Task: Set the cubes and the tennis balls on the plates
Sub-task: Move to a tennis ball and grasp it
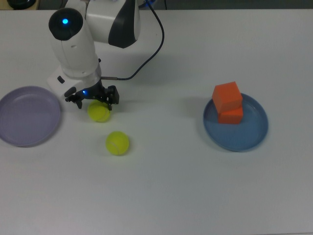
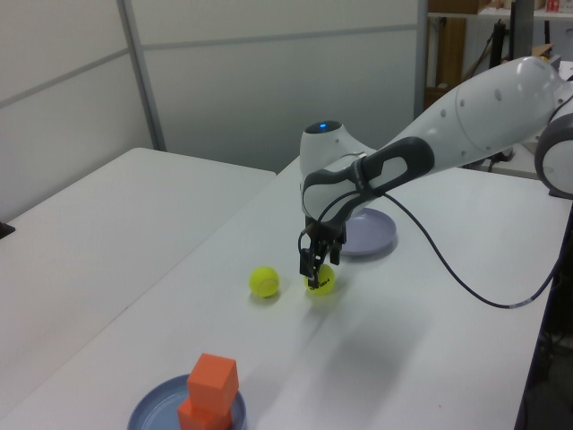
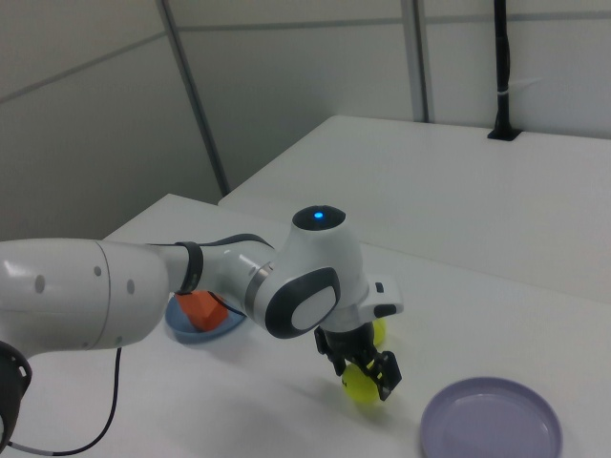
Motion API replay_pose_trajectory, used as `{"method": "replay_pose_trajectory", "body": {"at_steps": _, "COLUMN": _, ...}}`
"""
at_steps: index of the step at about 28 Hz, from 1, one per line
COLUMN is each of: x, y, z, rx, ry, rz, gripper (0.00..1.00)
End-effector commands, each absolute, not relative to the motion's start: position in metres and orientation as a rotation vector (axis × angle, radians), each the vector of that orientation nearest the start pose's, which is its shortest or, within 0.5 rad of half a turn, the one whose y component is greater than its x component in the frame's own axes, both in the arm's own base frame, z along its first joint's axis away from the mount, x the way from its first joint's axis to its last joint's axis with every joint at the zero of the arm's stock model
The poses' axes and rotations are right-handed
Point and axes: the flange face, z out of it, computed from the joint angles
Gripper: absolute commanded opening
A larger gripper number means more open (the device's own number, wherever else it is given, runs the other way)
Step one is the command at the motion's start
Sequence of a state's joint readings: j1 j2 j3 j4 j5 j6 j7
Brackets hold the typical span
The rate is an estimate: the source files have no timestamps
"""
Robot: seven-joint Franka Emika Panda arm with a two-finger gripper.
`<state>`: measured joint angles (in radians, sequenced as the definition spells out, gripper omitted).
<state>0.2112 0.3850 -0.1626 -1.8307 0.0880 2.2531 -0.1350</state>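
From the top view I see the gripper left of centre, its fingers spread open to either side of one tennis ball, not closed on it. The other tennis ball lies free just below and to the right. The lavender plate sits bare at the left edge; the blue plate at the right carries both orange cubes, one stacked on the other. The arm drops in from the top left.

In the left view the gripper points straight down at mid-frame onto the ball, the arm reaching in from the right.

In the right view the gripper straddles the ball at lower centre, with the lavender plate lower right.
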Motion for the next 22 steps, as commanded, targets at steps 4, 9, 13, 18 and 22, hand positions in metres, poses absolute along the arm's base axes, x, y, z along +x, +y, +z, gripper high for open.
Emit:
{"method": "replay_pose_trajectory", "body": {"at_steps": 4, "x": 0.643, "y": 0.04, "z": 0.309, "rx": -3.114, "ry": -0.231, "rz": -0.08, "gripper": 0.31}}
{"method": "replay_pose_trajectory", "body": {"at_steps": 9, "x": 0.646, "y": 0.039, "z": 0.316, "rx": -3.081, "ry": -0.183, "rz": -0.115, "gripper": 0.0}}
{"method": "replay_pose_trajectory", "body": {"at_steps": 13, "x": 0.657, "y": 0.016, "z": 0.345, "rx": -3.083, "ry": -0.12, "rz": -0.201, "gripper": 0.0}}
{"method": "replay_pose_trajectory", "body": {"at_steps": 18, "x": 0.665, "y": -0.021, "z": 0.363, "rx": -3.091, "ry": -0.028, "rz": -0.258, "gripper": 0.0}}
{"method": "replay_pose_trajectory", "body": {"at_steps": 22, "x": 0.664, "y": -0.049, "z": 0.367, "rx": -3.091, "ry": 0.061, "rz": -0.271, "gripper": 0.0}}
